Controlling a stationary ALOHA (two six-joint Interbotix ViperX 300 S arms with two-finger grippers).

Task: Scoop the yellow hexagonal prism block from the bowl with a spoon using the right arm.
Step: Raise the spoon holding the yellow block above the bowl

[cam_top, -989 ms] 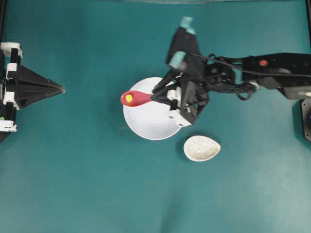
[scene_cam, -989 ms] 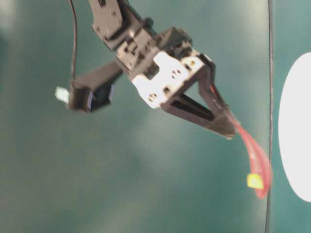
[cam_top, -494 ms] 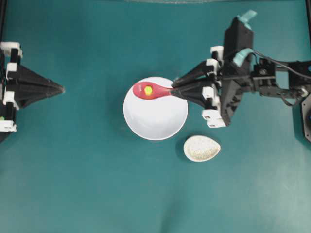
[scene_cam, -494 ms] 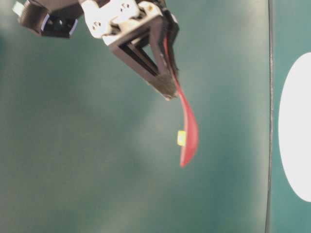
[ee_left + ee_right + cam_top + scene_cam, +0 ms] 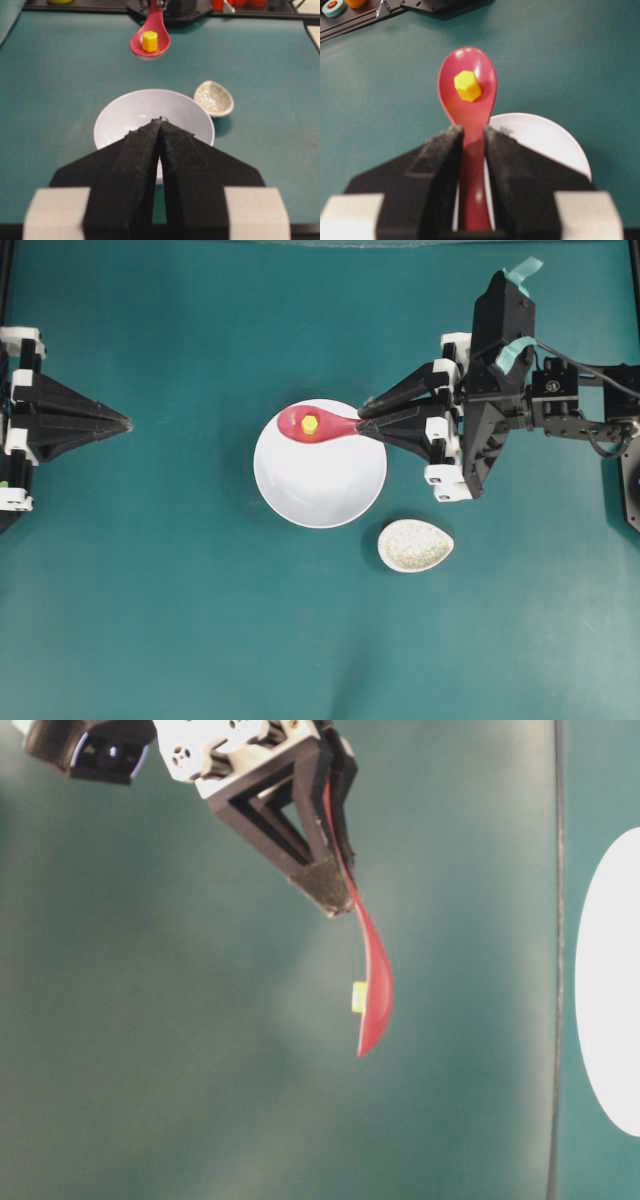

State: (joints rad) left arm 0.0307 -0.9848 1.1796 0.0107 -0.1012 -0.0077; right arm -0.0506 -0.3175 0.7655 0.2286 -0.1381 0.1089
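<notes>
Glossy pink-red ceramic spoon point(image 5: 318, 426) held above the round white bowl point(image 5: 320, 485).
Right jaws clamped its handle, tiny yellow hexagonal block point(image 5: 309, 424) in its head; left jaws closed, seemingly empty.

Red spoon point(image 5: 318, 427) raised level above bowl's far rim, handle clamped in right gripper point(image 5: 372, 420) jaws. Yellow block point(image 5: 309, 423) sits in spoon head. White bowl point(image 5: 320, 480) mid-tabletop, nothing in it.
</notes>
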